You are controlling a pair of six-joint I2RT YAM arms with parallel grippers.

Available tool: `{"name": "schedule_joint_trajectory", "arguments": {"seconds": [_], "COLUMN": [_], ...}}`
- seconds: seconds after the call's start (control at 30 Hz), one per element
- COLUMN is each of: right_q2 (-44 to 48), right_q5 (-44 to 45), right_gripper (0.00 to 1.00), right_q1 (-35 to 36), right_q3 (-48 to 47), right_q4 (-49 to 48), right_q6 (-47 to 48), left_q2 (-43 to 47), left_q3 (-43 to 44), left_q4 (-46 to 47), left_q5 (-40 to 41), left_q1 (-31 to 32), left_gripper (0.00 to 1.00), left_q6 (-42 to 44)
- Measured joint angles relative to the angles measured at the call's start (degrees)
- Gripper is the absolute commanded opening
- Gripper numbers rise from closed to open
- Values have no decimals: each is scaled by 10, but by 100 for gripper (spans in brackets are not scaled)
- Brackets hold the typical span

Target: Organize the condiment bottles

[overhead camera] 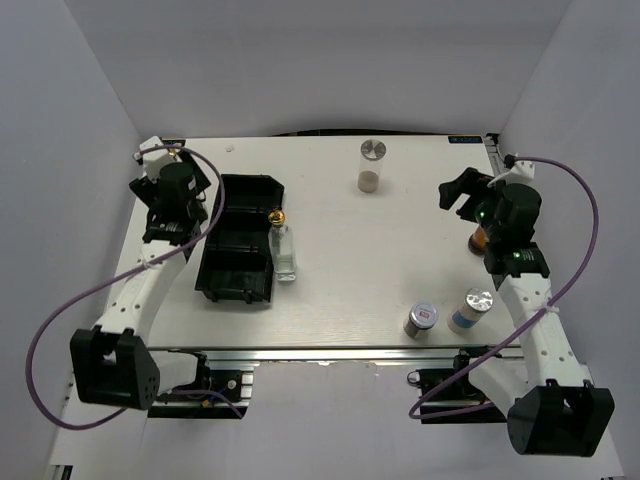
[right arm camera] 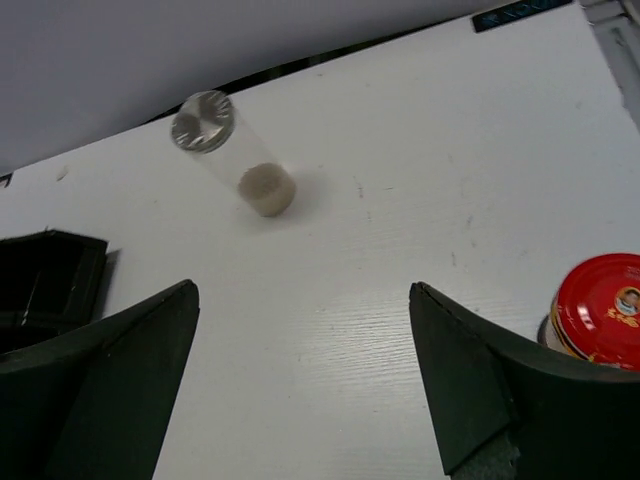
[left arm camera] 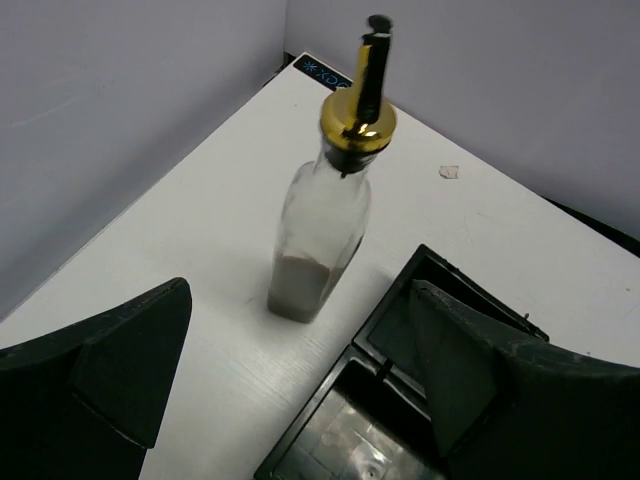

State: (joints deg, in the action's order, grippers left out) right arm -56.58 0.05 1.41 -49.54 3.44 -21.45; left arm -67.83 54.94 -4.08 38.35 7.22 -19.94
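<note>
A clear glass bottle with a gold pourer top [left arm camera: 325,220] stands on the table just left of the black tray [left arm camera: 330,410]. My left gripper [left arm camera: 300,380] is open and empty just short of it, with its right finger over the tray's corner. In the top view that bottle [overhead camera: 172,148] is mostly hidden by the left gripper [overhead camera: 172,170]. A second gold-topped bottle [overhead camera: 283,245] stands against the tray's right side. My right gripper [overhead camera: 460,192] is open and empty, facing the beige shaker [right arm camera: 235,155]. The red-capped jar [right arm camera: 600,310] stands at its right finger.
The black compartment tray [overhead camera: 240,240] stands at the left middle. A red-label shaker [overhead camera: 420,320] and a blue-white shaker [overhead camera: 472,310] stand near the front right. The beige shaker [overhead camera: 372,165] stands at the back middle. White walls close in left, right and back.
</note>
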Motion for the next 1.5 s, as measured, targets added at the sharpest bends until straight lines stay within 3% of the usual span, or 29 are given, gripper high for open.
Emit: {"name": "schedule_joint_trajectory", "arguments": {"seconds": [0.17, 0.5, 0.6, 0.7, 0.9, 0.93, 0.97, 1.03, 1.5], "right_q2": [33, 32, 28, 25, 25, 25, 25, 27, 58], "right_q5": [-99, -142, -154, -163, -167, -167, -167, -167, -167], "right_gripper": [89, 89, 89, 89, 89, 89, 89, 89, 89], "right_q1": [0, 2, 2, 2, 2, 2, 2, 2, 2], "right_q3": [42, 45, 45, 45, 45, 45, 45, 45, 50], "right_q4": [-51, -56, -56, -55, -54, -53, -53, -53, -54], "right_q6": [48, 89, 97, 103, 113, 114, 115, 115, 115], "left_q2": [-96, -198, -228, -257, -295, -296, -297, -297, -250], "left_q3": [73, 128, 146, 163, 180, 180, 180, 180, 263], "left_q4": [7, 51, 66, 83, 106, 108, 112, 116, 46], "left_q5": [-18, -46, -54, -63, -77, -77, -77, -77, -100], "left_q1": [-18, -51, -60, -66, -69, -69, -69, -69, -69], "left_gripper": [98, 98, 94, 85, 56, 49, 23, 2, 0], "left_q6": [38, 108, 120, 127, 138, 140, 141, 147, 176]}}
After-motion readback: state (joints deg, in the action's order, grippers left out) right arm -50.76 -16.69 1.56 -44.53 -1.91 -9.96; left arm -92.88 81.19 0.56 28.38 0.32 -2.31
